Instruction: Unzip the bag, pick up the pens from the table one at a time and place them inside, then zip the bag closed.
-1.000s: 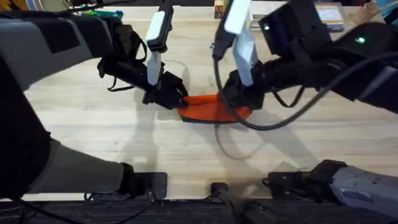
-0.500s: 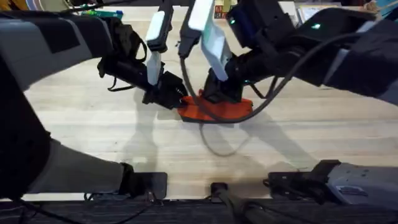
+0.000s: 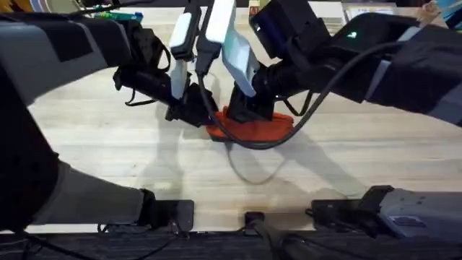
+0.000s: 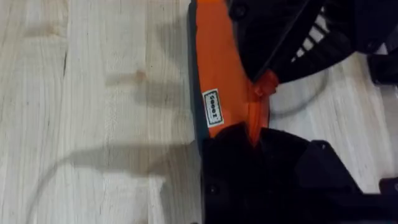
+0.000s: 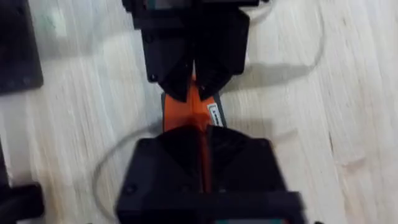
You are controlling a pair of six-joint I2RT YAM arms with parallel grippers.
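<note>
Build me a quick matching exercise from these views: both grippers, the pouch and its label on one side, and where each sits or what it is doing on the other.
Things:
1. left gripper
2. right gripper
3. pencil pouch
4. white label

Places or states:
A. rests on the wooden table
B. clamps the pouch's end
C. sits on the pouch's orange side, beside the zipper
D. pinches along the zipper, nearer the pouch's middle

Pairs: 1-B, 2-D, 3-A, 4-C
</note>
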